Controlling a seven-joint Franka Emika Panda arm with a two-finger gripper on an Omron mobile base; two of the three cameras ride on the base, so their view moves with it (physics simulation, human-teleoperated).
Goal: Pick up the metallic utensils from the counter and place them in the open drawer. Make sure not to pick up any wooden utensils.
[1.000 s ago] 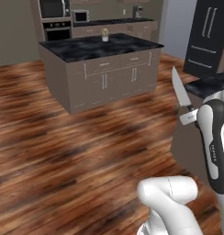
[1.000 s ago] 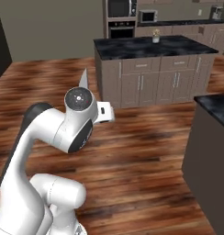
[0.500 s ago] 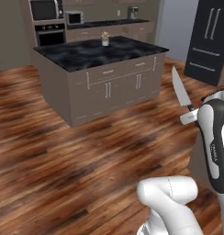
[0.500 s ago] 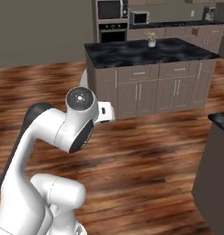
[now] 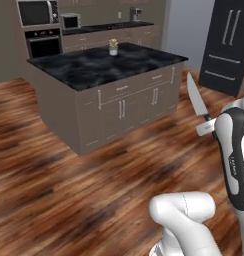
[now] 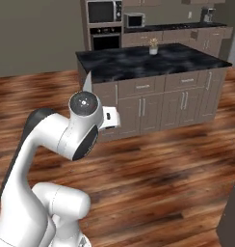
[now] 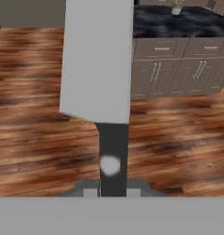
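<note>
The gripper (image 7: 113,192) is clamped on the dark handle of the knife (image 7: 98,64), its two fingertips (image 7: 88,190) pressing the handle from either side. In the hand view the broad silver blade runs up from the handle and covers the upper middle of the picture. In the left base view the knife (image 5: 193,95) stands blade-up, tip highest, held in the air above the wood floor (image 5: 69,200) beside the arm's upper link. In the right base view only the pointed tip of the blade (image 6: 88,81) rises behind the arm's round joint. Beyond the knife stands a kitchen island (image 5: 119,100) with a black marble-look top (a small pot (image 5: 113,47) with a plant sits on it) and taupe drawers and doors with silver bar handles. The island is well apart from the gripper.
</note>
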